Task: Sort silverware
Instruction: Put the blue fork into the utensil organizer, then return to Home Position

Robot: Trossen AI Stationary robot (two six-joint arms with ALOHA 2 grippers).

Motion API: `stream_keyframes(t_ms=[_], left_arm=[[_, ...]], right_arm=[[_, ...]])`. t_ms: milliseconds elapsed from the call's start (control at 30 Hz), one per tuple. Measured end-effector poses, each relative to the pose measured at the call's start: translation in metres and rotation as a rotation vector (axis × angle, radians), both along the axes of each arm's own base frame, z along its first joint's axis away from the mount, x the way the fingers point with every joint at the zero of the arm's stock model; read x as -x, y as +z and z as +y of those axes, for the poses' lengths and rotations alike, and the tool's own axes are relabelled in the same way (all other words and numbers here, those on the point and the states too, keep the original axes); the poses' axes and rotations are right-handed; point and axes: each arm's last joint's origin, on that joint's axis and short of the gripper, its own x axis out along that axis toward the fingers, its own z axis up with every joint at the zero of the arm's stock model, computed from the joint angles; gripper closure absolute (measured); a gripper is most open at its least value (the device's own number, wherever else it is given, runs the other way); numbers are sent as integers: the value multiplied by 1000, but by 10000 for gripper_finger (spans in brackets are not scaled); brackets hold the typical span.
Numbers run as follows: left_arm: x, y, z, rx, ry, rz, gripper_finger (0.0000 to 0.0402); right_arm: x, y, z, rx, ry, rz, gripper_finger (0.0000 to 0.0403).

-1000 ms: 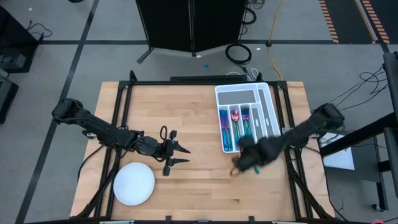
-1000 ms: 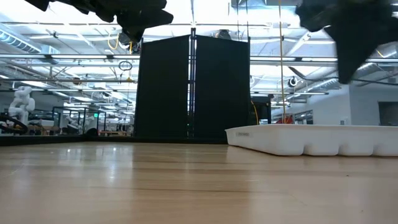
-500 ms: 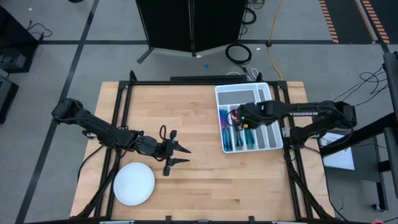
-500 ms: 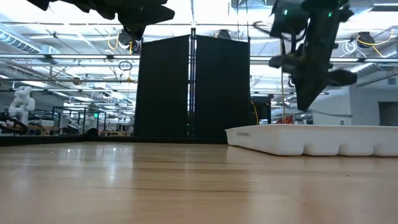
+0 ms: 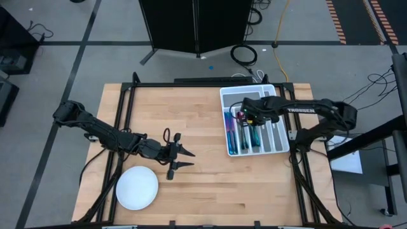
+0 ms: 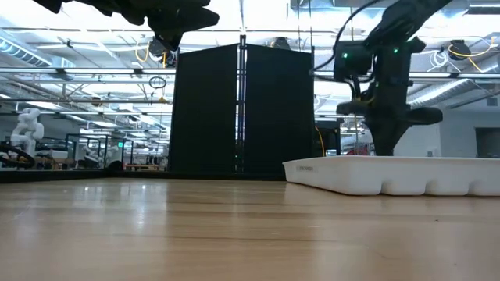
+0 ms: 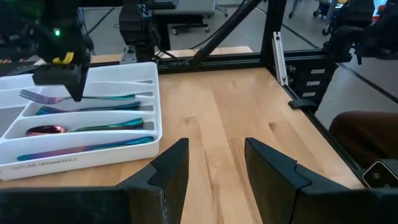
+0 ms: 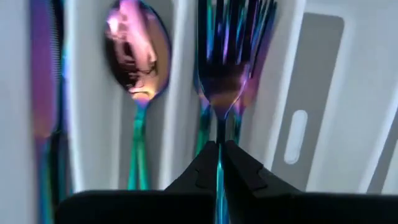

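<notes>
Right gripper over the tray with a fork

The right gripper [image 8: 218, 163] is pinched shut on a fork [image 8: 225, 68] above the white tray [image 5: 272, 93] — the other silverware [image 7: 87, 127] lies in its slots. The left gripper [image 5: 180, 159] hovers wide open and empty near the plate [image 5: 137, 187].

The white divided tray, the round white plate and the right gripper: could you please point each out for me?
White divided tray [image 5: 275, 93]: high view, on its bare far corner.
Round white plate [image 5: 137, 187]: high view, on its centre.
Right gripper [image 8: 220, 163]: right wrist view, between its shut fingertips, pinching a fork's handle.
</notes>
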Motion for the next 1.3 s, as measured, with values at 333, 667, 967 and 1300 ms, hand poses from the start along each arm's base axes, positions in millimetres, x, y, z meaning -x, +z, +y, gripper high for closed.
stream_keyframes(t_ms=[333, 667, 967, 1300], left_arm=[[0, 0, 0, 3, -1, 7, 244], [1, -1, -2, 4, -12, 10, 244], [0, 2, -3, 14, -5, -22, 244], [-3, -1, -5, 57, -6, -145, 244]], right_arm=[[-6, -19, -8, -53, 6, 61, 379], [-5, -18, -7, -49, 77, 76, 316], [4, 33, 0, 85, 171, -19, 292], [23, 108, 53, 516, 484, -396, 291]])
